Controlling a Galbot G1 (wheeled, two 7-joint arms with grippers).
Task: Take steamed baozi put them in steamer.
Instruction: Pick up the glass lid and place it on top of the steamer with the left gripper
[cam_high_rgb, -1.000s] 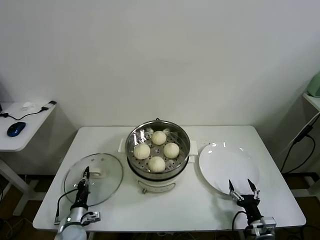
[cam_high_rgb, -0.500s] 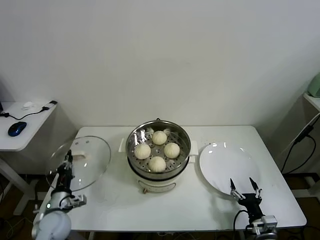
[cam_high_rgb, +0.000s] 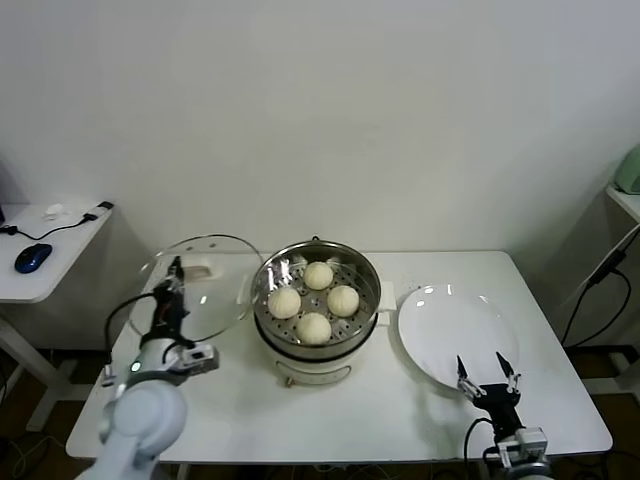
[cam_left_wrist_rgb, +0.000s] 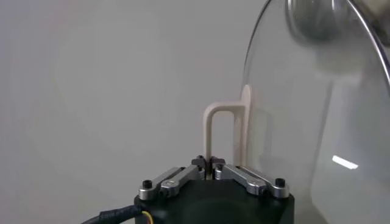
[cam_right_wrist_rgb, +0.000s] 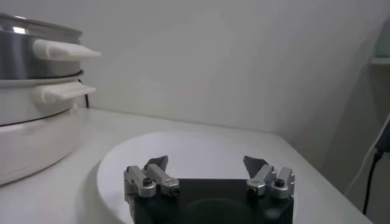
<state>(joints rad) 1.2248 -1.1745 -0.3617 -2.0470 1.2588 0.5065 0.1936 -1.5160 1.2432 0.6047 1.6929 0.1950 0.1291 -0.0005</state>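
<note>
White wall fills the back of my head view, and below it the white table (cam_high_rgb: 400, 410) carries everything I care about. Largest on it is the steamer (cam_high_rgb: 316, 310), set at the middle so both arms can reach it; its steel pot is uncovered and its side handle shows near in the right wrist view. Four steamed baozi (cam_high_rgb: 315, 301) sit inside on the perforated tray, spaced apart, so I judge the loading itself is done and only covering remains.

My left arm holds the glass lid (cam_high_rgb: 197, 289) in the air just to the left of the pot, tilted. The left gripper (cam_high_rgb: 174, 276) is clenched on the lid's white handle (cam_left_wrist_rgb: 224, 135), which the wrist view shows pinched between the fingertips; gripping the handle gives a firm hold and keeps the glass free. From here I would expect to level the lid and lower it over the pot.

To the right of the steamer lies the white plate (cam_high_rgb: 458, 335), with nothing on it. My right gripper (cam_high_rgb: 487, 379) waits at the plate's near edge, jaws spread wide and holding nothing.
</note>
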